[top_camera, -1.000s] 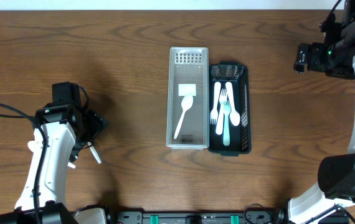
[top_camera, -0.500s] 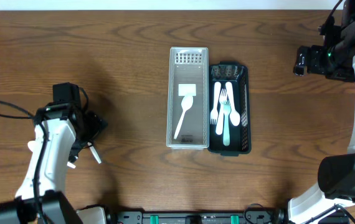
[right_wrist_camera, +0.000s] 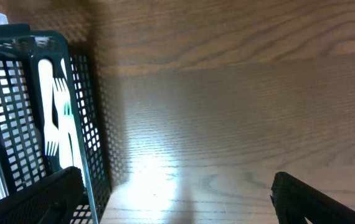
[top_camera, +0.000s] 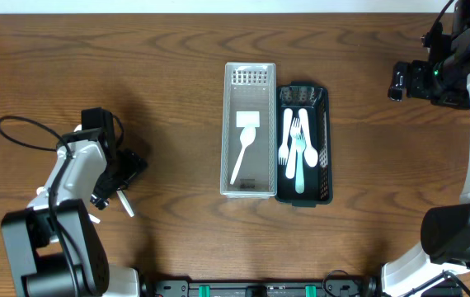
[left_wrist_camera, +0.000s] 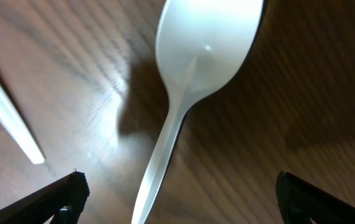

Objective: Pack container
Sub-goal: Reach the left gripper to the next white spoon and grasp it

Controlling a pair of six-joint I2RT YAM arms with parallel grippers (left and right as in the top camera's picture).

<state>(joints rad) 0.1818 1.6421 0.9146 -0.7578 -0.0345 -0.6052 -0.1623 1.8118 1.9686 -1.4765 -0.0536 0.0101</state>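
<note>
Overhead: the left gripper [top_camera: 128, 165] hangs low over the bench [top_camera: 169, 74] at the left, well apart from the clear bin [top_camera: 226, 124] and black mesh basket [top_camera: 326, 148] at centre. The right gripper [top_camera: 397, 80] hovers beyond the basket, so the left arm is nearer.

Left wrist: a white plastic spoon [left_wrist_camera: 205, 56] lies on the wood, bowl away, handle running back between the 2 jaws — spread wide, gripping nothing. A second white handle [left_wrist_camera: 6, 112] lies to its left.

Right wrist: jaws wide apart and empty — forks [right_wrist_camera: 56, 118] show in the basket.
</note>
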